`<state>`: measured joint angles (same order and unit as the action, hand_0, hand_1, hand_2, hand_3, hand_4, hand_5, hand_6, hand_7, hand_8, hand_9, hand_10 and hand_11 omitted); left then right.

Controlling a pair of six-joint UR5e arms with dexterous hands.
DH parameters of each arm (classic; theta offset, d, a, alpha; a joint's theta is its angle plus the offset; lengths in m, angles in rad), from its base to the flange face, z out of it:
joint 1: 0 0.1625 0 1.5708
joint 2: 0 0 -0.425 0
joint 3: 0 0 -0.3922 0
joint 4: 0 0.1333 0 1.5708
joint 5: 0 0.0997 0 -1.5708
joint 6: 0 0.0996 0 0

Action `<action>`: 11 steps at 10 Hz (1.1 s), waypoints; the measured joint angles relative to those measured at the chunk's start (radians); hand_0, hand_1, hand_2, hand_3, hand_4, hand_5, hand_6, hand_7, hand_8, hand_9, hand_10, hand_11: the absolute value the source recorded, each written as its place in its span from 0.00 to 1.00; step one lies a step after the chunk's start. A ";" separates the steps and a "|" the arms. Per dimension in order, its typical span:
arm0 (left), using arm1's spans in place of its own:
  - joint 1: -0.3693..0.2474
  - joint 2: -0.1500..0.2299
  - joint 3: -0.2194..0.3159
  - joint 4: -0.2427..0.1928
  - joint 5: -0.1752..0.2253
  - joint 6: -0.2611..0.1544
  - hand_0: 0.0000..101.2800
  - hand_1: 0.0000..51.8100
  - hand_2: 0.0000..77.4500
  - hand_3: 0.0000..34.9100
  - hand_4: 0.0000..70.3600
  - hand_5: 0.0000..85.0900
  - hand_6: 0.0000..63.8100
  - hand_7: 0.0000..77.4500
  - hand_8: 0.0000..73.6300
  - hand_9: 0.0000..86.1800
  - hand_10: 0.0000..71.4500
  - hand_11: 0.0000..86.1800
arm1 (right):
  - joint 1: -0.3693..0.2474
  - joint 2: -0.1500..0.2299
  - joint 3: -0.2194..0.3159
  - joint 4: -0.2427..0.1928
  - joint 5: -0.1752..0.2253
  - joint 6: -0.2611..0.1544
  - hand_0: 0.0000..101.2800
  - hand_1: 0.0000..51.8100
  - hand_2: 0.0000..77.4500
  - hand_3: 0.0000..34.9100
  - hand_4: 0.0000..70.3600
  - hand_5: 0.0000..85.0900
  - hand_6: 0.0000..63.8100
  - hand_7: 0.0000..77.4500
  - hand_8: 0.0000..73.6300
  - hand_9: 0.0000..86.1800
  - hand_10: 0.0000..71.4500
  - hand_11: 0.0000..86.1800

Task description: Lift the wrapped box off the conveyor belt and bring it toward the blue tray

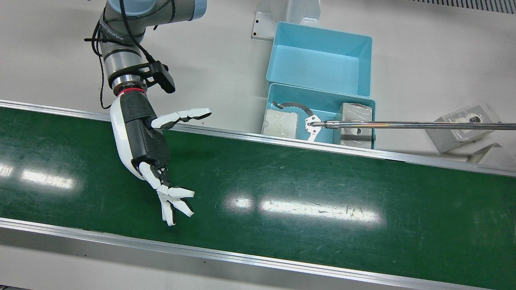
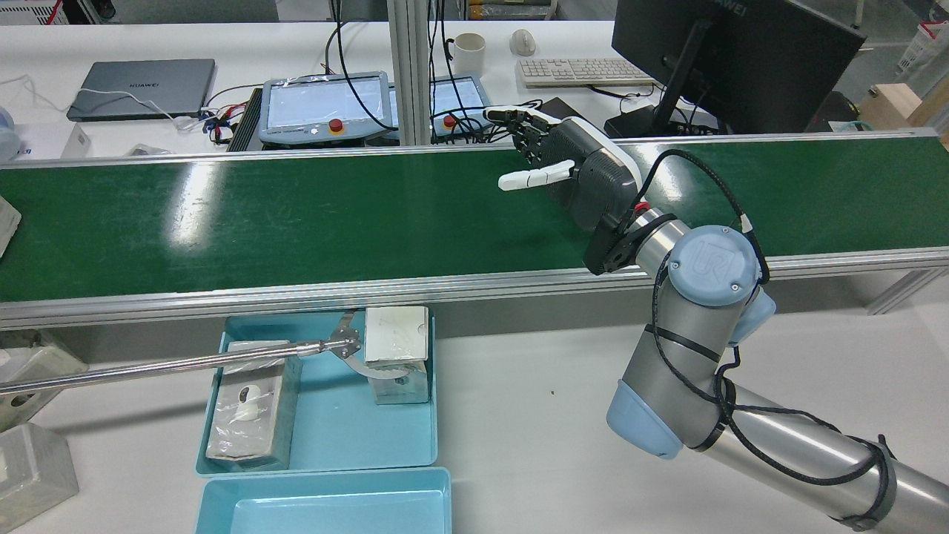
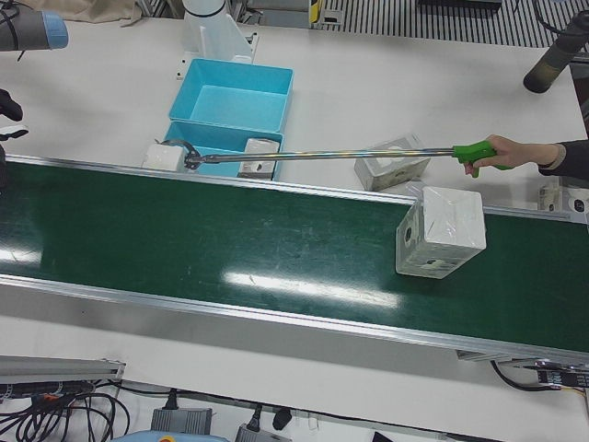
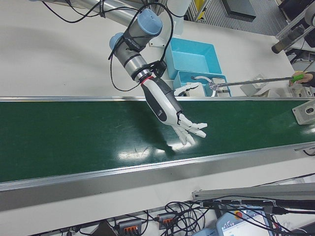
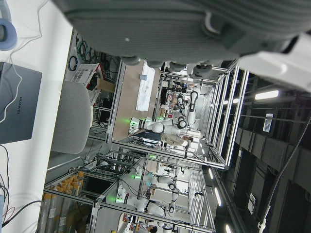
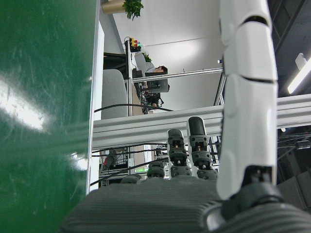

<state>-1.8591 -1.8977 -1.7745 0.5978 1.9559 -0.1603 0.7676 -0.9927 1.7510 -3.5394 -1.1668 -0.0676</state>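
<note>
A wrapped box in clear film sits on the green conveyor belt, far along it on the side away from my right hand. It also shows at the left edge of the rear view. My right hand hovers over the belt, open and empty, with its fingers spread; it also shows in the rear view. The blue tray stands beside the belt and holds two wrapped boxes. Only the palm of my left hand shows, in its own view.
A second, empty blue tray stands behind the first. A person's long metal grabber reaches into the near tray. Two more wrapped boxes lie on the white table. Belt rails run along both edges.
</note>
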 joint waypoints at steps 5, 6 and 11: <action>0.000 0.000 0.000 0.000 0.000 0.000 0.00 0.00 0.01 0.00 0.00 0.01 0.01 0.01 0.01 0.00 0.01 0.01 | -0.001 0.009 -0.001 0.000 0.001 -0.001 0.48 0.29 0.13 0.00 0.18 0.30 0.11 0.10 0.03 0.06 0.00 0.01; 0.000 0.000 0.000 0.000 0.000 0.000 0.00 0.00 0.01 0.00 0.00 0.01 0.01 0.01 0.01 0.00 0.01 0.01 | -0.001 0.010 -0.005 0.000 0.001 0.000 0.48 0.29 0.13 0.00 0.18 0.30 0.11 0.10 0.03 0.06 0.00 0.01; 0.000 0.000 0.000 0.000 0.000 0.000 0.00 0.00 0.01 0.00 0.00 0.01 0.01 0.01 0.01 0.01 0.00 0.01 | 0.013 0.019 0.002 -0.001 0.001 0.001 0.48 0.29 0.14 0.00 0.19 0.32 0.11 0.12 0.03 0.06 0.00 0.01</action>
<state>-1.8591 -1.8977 -1.7745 0.5978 1.9559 -0.1603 0.7801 -0.9740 1.7531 -3.5404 -1.1658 -0.0663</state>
